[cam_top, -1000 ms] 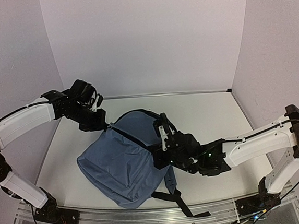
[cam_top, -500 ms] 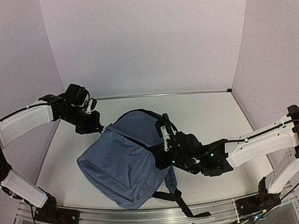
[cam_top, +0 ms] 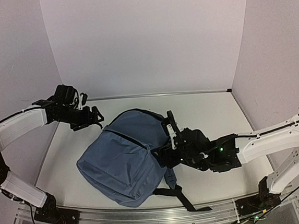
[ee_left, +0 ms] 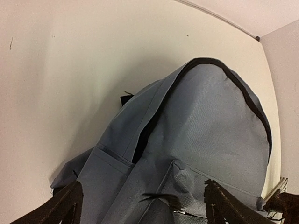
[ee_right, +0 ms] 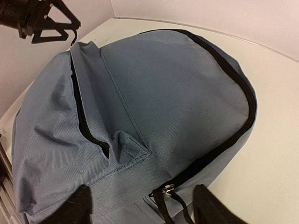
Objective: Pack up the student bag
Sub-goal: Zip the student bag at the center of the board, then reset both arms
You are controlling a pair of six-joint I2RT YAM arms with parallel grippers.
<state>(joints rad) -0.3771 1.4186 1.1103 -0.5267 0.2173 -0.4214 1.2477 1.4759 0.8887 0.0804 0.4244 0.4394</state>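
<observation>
The student bag (cam_top: 127,156), a big blue-grey backpack, lies slumped on the table with its front pocket up. A black zip line arcs round its top, and a dark slit (ee_right: 83,119) gapes along the pocket seam. My left gripper (cam_top: 96,118) hovers open just off the bag's far-left corner, holding nothing; in its wrist view the fingers (ee_left: 63,207) straddle the fabric (ee_left: 201,126). My right gripper (cam_top: 163,142) stands open at the bag's right side. Its fingers (ee_right: 210,207) flank a metal zip pull (ee_right: 167,188) with black cords, not gripping it.
Black shoulder straps (cam_top: 180,196) trail from under the bag toward the front rail (cam_top: 148,217). Lilac walls close in the table at the back and both sides. The left gripper (ee_right: 46,21) shows at the top left of the right wrist view.
Both grippers were shut on the bag's edges and have opened and let go. The bag has sunk flatter. My left arm has drawn back to the left.
</observation>
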